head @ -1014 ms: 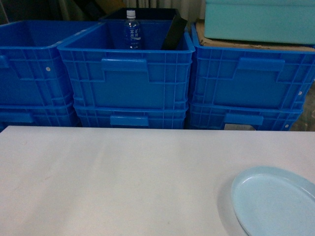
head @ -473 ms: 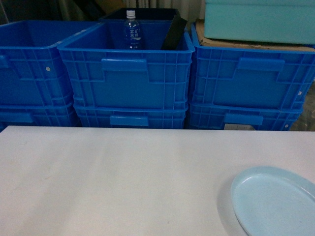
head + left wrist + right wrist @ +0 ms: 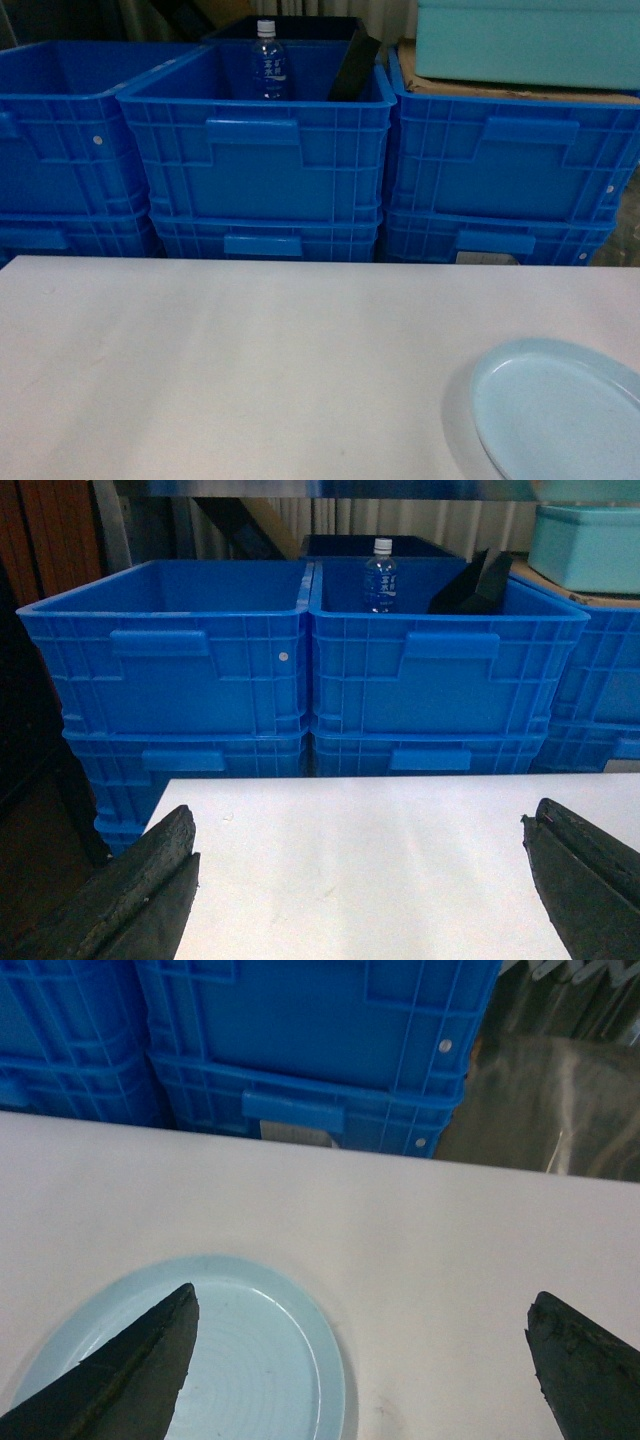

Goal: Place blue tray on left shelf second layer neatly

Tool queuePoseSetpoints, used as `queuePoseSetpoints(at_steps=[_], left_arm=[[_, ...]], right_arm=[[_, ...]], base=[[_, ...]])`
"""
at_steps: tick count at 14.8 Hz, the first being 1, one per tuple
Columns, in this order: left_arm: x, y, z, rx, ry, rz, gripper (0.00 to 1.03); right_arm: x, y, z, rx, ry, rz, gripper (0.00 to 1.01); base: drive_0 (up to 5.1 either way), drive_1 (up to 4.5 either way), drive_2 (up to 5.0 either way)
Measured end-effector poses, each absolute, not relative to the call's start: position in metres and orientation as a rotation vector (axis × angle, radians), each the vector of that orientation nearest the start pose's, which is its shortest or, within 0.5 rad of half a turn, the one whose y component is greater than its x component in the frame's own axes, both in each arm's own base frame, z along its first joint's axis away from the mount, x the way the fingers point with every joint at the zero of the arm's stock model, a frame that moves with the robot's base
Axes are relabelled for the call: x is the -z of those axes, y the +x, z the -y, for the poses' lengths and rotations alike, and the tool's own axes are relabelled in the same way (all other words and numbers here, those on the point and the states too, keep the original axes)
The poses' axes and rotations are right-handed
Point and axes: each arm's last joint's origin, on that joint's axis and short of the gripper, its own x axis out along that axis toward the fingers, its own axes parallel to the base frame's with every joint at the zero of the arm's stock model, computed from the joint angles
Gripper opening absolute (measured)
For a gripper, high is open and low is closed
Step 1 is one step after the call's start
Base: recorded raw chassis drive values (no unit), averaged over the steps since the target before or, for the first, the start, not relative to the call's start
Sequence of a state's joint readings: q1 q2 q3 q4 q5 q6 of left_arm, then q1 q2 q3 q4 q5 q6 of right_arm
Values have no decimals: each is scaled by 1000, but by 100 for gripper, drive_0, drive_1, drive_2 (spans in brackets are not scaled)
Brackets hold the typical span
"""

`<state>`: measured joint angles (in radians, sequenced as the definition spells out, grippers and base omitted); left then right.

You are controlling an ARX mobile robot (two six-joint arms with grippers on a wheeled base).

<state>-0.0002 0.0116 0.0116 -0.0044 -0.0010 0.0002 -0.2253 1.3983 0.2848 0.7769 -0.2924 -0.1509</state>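
The pale blue tray (image 3: 560, 415) lies flat on the white table (image 3: 250, 360) at its near right corner, cut off by the frame edge. In the right wrist view the tray (image 3: 250, 1360) sits low and left. My right gripper (image 3: 362, 1300) hangs open above the table, its left finger over the tray and its right finger over bare table. My left gripper (image 3: 358, 815) is open too, above the table's left part, with nothing between its fingers. A pale curtain (image 3: 112, 525) shows behind the crates. I cannot make out the left shelf second layer. Neither gripper shows in the head view.
Stacked royal-blue crates (image 3: 260, 150) line the table's far edge. The middle one holds a water bottle (image 3: 267, 62) and a black object (image 3: 355, 68). A teal box (image 3: 525, 40) rests on cardboard over the right crate. The table's left edge (image 3: 160, 810) drops to dark floor.
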Motion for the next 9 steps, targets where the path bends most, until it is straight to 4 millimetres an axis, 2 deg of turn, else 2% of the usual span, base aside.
queuePoseSetpoints(at_steps=[4,6,9], left_arm=[[-166,98,0,0,1,-4,98],[-166,98,0,0,1,-4,98],[-166,98,0,0,1,-4,98]], right_arm=[[-91,257,53,-116,-46,-460,98],[-68,259,55,-119,-25,-531,98],[-50,263,57,-125,-10,-581,98]], base=[[0,0,0],[0,0,0],[0,0,0]])
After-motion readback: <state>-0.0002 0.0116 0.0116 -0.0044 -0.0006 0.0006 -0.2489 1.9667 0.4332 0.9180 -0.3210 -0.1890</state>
